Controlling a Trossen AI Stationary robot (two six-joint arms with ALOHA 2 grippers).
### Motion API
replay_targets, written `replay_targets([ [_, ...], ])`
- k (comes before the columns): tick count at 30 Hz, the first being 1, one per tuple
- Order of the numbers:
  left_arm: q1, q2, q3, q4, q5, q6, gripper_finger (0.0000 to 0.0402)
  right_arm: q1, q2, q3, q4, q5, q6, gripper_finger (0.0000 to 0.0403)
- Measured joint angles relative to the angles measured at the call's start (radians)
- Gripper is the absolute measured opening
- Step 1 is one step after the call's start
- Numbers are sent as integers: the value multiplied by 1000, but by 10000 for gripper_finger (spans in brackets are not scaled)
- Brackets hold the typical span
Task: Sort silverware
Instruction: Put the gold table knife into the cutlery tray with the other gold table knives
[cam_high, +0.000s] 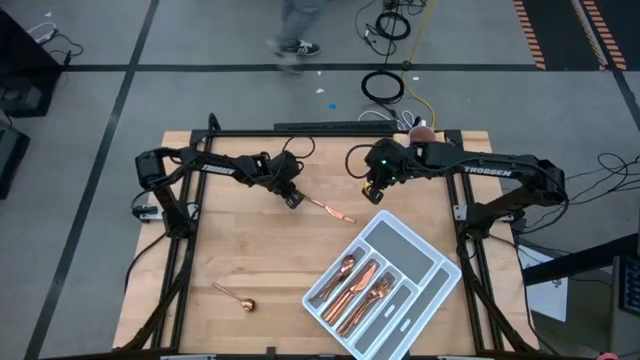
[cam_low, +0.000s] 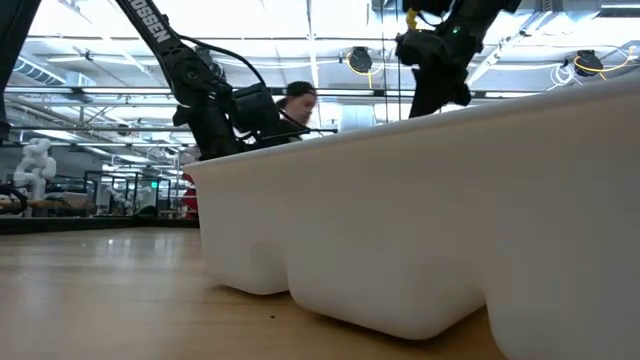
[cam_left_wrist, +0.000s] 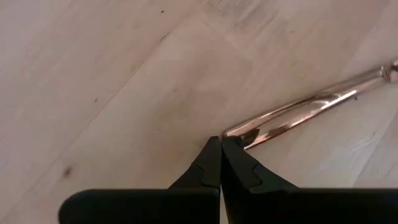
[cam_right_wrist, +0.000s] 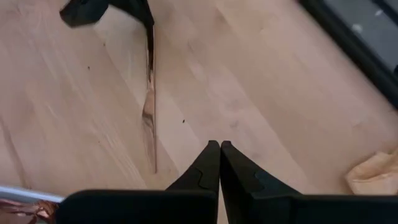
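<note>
Clamping a copper knife (cam_high: 328, 208) beside the tray (cam_high: 425, 262), left claw (cam_high: 294, 200); right claw (cam_high: 374, 194) closed empty

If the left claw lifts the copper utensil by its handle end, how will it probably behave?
The copper utensil looks like thin rigid metal, so it probably stays stiff. Its polished handle may slip, and pinched only at its end by the left claw, it may pivot downward.
</note>
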Motion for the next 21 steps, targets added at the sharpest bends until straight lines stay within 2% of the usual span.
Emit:
replay_targets([
  [4,5,1,-1,1,2,-45,0,12,74,0,19,-29,-1,5],
  [11,9,1,-1,-7,-1,-97,0,36,241,0,55,-46,14,42],
  [15,25,0,-1,-34,-5,-162,0,42,323,0,80,-55,45,49],
  [21,68,-3,-1,-68,-6,-221,0,51,387,0,129,-165,49,41],
])
